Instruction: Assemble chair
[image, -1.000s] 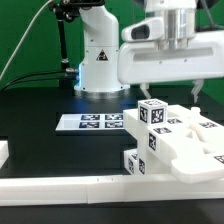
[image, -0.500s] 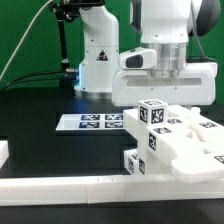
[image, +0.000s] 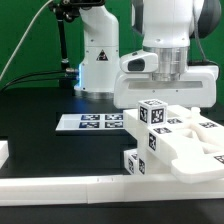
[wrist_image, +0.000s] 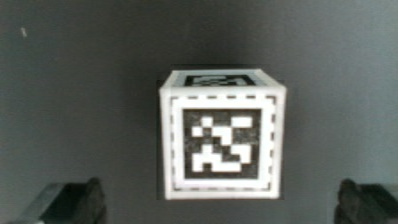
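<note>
The arm's fingers (wrist_image: 217, 203) are spread wide and grasp nothing, poised over a tagged white block of the chair (image: 172, 141). The chair parts sit bunched on the black worktop (image: 45, 100) at the exterior view's right, just behind the low white rim wall (image: 80, 187), beside the marker board (image: 88, 122).

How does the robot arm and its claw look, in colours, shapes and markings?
The arm is glossy white with rounded links, silver joint rings, a small triangular mark and dark cables behind it. A boxy white head sits at the wrist. The claw has two dark, blunt fingertips.
</note>
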